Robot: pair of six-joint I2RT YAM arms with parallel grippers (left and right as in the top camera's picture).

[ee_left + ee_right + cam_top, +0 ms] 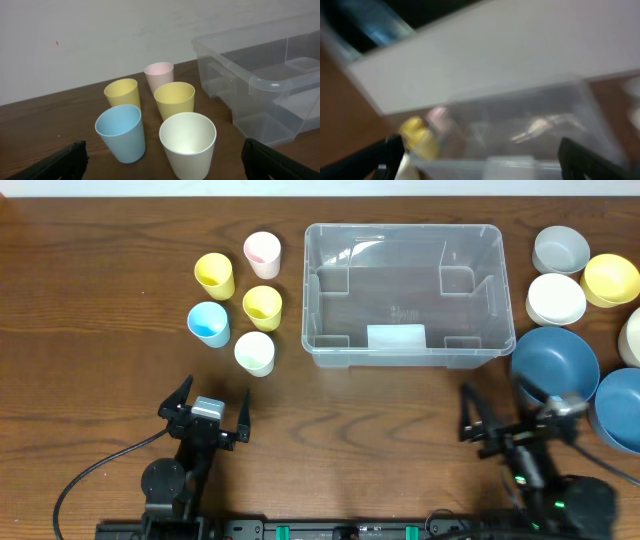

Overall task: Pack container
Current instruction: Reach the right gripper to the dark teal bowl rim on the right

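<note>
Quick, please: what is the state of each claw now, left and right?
Left claw: open, holding nothing.
Right claw: open, holding nothing.

Clear glossy plastic container point(405, 245), matt plastic cups point(187, 144), wood-grain table point(90, 300)

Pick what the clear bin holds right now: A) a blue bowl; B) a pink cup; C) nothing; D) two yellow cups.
C: seen from overhead, the bin has a bare floor, with the cups standing left of it and the bowls to its right.
</note>
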